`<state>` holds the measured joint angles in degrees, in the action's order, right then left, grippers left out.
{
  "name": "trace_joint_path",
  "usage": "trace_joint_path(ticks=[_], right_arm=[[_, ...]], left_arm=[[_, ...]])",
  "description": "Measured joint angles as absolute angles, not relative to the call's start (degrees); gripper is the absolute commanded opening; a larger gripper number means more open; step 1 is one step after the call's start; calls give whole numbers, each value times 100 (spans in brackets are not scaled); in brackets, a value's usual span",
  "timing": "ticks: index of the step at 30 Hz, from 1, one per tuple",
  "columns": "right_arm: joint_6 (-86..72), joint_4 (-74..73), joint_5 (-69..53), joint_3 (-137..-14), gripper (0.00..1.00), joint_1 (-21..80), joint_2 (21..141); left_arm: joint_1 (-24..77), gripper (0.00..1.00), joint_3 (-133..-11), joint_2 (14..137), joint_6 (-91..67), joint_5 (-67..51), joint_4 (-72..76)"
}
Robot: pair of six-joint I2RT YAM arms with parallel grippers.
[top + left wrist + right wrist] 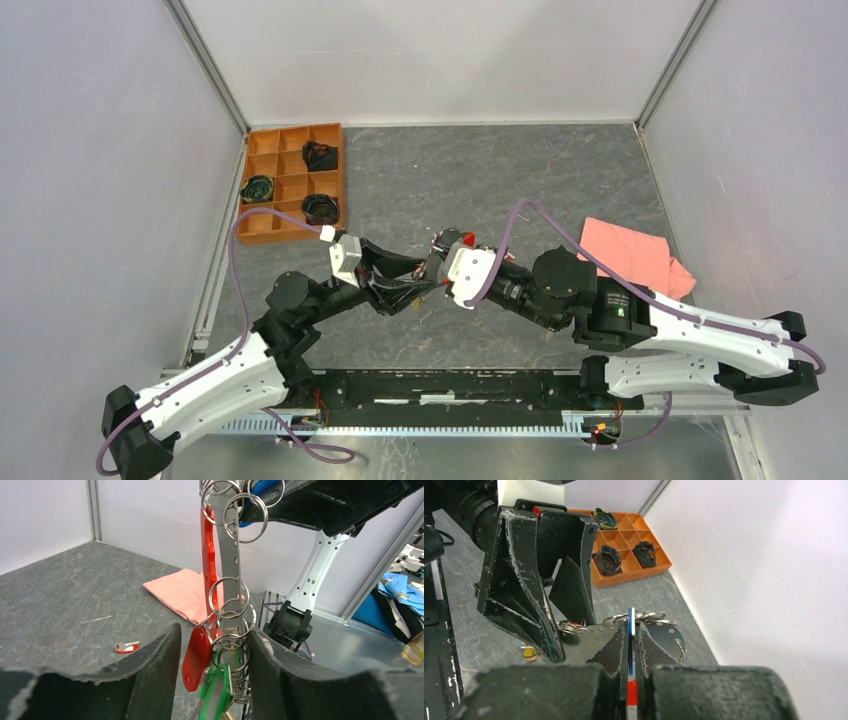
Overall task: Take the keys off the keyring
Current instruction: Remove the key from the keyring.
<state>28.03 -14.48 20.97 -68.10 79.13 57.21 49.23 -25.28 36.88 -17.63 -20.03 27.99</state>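
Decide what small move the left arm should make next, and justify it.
Probably close the left jaws on the red key. They stand open on either side of it, where it hangs with a green key from the rings on the strap, while the right jaws pinch a blue key from the side. A loose key already lies on the table.

A robotics lab cell: white panel walls (440,55) in aluminium framing (208,65) enclose a grey slate-patterned table (420,175), with the left arm (220,385) and right arm (700,345) bolted at its near edge.
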Motion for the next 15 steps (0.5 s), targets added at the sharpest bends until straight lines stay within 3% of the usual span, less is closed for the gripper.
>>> trace_joint_path(ticks=[3,9,12,15], right_arm=[[2700,-1345,2143,-6746,0,7913,5714],[2526,-1262,2327,-6639,0,7913,5682],[2458,-1251,2432,-6499,0,7911,5601],[2375,-1262,2613,-6182,0,7911,5413]], left_arm=[[5009,45,-2456,3765,-1761,-1944,3004],[5190,13,-2377,3909,-1708,-1577,3291],[5240,4,-2397,3900,-1590,-1345,3138],[5280,2,-2574,3872,-1341,-1079,2633]])
